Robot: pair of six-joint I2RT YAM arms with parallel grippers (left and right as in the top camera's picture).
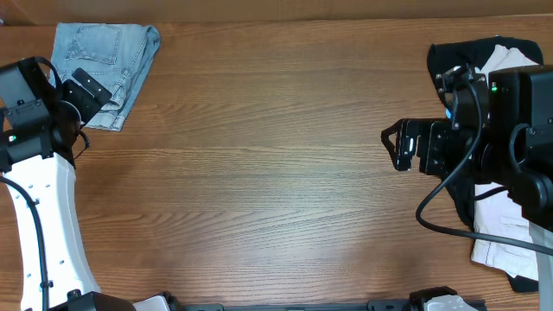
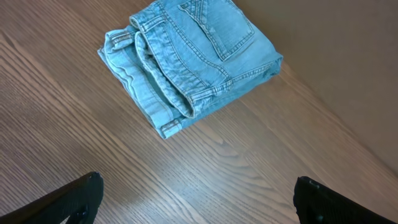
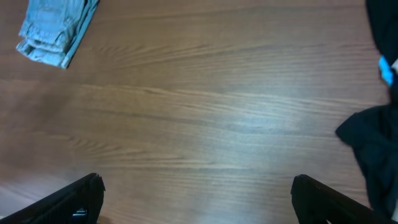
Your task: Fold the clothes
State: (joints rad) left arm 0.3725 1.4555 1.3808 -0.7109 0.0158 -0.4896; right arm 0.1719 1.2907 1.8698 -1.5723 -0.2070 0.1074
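Lying folded (pocket up), denim shorts [image 2: 186, 56] occupy the table [image 1: 259, 173].

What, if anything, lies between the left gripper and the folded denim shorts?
Nothing visible does. In the left wrist view the left gripper has its fingers open. Only the wooden table shows between them and the denim shorts, which lie folded ahead of it.

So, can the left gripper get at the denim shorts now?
Probably yes: the left gripper is open, the denim shorts lie just ahead, with only wooden table between them.
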